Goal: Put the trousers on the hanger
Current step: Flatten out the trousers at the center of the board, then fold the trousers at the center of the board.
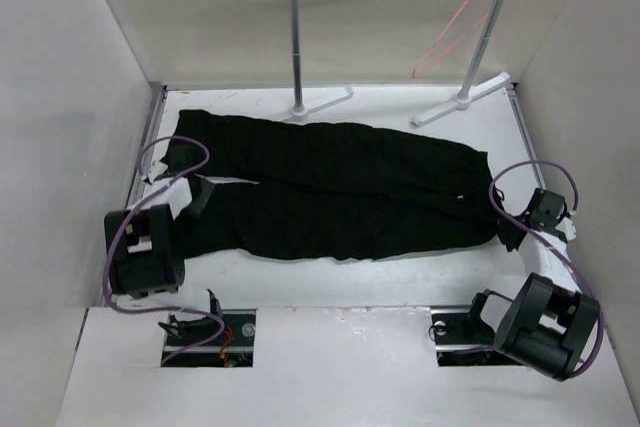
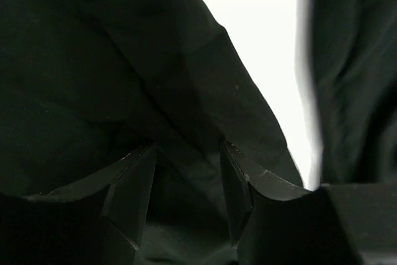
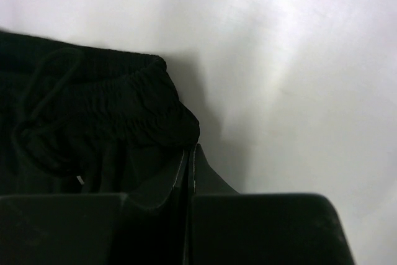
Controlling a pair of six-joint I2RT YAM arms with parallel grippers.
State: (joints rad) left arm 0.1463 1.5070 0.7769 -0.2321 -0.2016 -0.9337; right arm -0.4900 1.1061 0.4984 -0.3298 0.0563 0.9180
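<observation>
Trousers (image 1: 330,192) lie lengthwise between my grippers, hanger (image 1: 455,27) far back right.
Right gripper (image 3: 189,156) pinches waistband; left gripper (image 2: 186,172) parted around leg cloth.

One trousers (image 1: 330,192), two legs. One hanger (image 1: 455,32). One clothes rail (image 1: 400,32), two posts. Two arms, one pincer each: left pincer (image 1: 190,192), right pincer (image 1: 510,227). One table (image 1: 400,265).
</observation>
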